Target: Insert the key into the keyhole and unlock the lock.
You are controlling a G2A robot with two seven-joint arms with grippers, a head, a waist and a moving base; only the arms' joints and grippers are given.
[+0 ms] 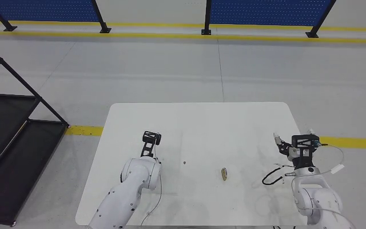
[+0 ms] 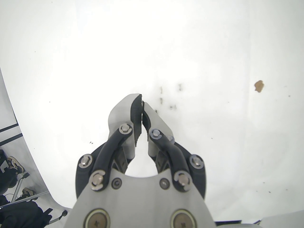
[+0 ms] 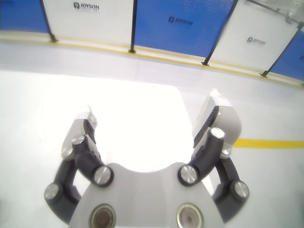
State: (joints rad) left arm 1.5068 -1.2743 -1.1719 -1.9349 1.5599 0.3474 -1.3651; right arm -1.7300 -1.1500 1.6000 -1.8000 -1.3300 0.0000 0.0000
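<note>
The lock (image 1: pixel 224 173) lies on the worktop (image 1: pixel 200 123) toward its near edge, between the arms. The left gripper (image 2: pixel 142 102) is pressed together and empty. The right gripper (image 3: pixel 153 106) is spread near the right edge.

The lock (image 1: pixel 224 173) is a small, brass-coloured piece with a rounded, slightly oblong outline. Its long side runs roughly from near to far. It lies on the white tabletop (image 1: pixel 200 126), a little right of the middle and in the near half, well in from the near edge. It lies alone, with bare surface all around it. Its keyhole and shackle are too small to make out, so I cannot tell whether it is locked or open.
</note>
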